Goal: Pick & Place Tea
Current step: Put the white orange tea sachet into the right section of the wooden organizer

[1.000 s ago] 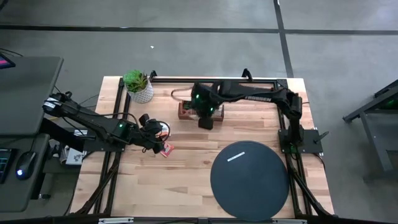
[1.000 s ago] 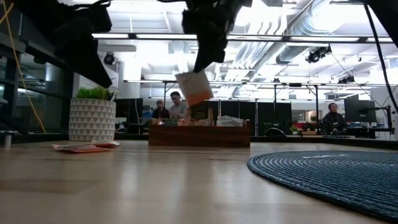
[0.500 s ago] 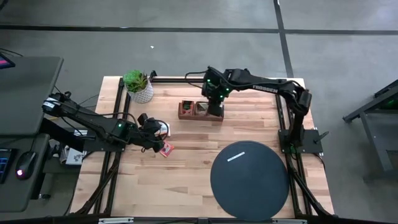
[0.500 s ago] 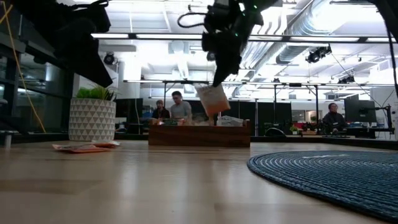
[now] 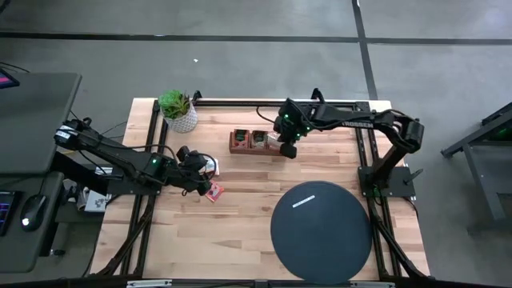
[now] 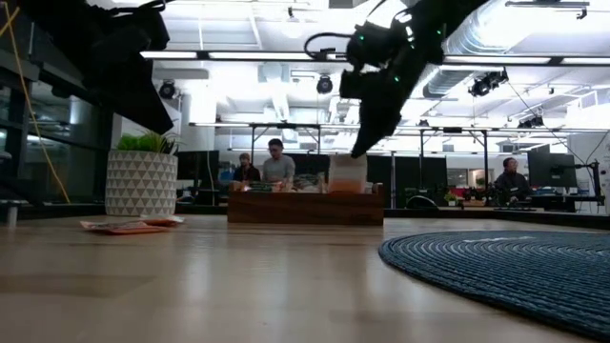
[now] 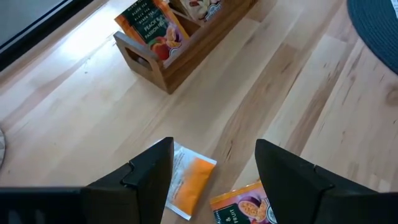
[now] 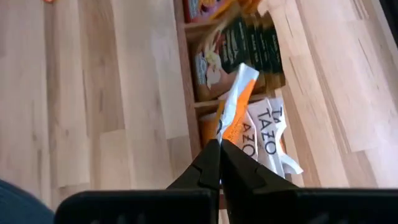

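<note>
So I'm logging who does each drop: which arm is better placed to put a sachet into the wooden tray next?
The right. Its gripper is shut on an orange-and-white sachet directly above the wooden tray. The left gripper hangs open over loose sachets on the table, apart from the tray.

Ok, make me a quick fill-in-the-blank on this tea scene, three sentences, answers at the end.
1. The right gripper is shut on an orange and white ____.
2. It holds it over the wooden tray's ____ compartment, the one nearest the right arm's base in the high view.
3. The left gripper is ____ above two sachets lying on the table.

Missing words: sachet; end; open
</note>
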Robot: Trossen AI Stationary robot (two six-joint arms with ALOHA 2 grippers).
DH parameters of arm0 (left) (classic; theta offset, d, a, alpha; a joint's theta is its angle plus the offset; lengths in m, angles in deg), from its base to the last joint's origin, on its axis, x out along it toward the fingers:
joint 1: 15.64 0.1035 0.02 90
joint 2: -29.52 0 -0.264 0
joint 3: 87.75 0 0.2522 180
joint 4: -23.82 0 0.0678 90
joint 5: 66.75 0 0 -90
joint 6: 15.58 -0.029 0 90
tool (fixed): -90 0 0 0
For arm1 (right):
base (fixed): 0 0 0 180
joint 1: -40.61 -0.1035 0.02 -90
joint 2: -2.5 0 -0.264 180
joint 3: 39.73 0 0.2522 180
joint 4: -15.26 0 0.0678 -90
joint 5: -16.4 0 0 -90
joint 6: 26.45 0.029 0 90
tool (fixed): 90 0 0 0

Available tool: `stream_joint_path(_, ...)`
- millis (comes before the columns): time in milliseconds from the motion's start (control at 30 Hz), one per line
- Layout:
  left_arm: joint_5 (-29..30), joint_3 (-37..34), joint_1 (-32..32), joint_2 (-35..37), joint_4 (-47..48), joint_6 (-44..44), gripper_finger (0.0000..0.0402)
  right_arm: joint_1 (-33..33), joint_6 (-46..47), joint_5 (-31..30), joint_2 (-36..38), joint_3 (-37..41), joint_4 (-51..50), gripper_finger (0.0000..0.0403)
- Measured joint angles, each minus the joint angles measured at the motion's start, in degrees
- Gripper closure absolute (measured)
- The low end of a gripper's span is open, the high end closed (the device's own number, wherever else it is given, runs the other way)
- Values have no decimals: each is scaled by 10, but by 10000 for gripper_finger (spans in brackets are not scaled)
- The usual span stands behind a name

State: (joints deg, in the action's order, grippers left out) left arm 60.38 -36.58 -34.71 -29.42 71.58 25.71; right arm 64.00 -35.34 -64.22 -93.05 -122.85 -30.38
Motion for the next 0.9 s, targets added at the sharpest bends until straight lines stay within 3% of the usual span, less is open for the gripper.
stream_joint_path(233,0,0,0,0,-1,17,179,4,-17,-32,4,45,37,403)
stream_joint_path(733,-4,0,0,0,0,28,179,30,-58,-47,4,46,66,403)
stream_joint_path(900,-4,0,0,0,0,28,179,16,-78,-100,4,46,66,403)
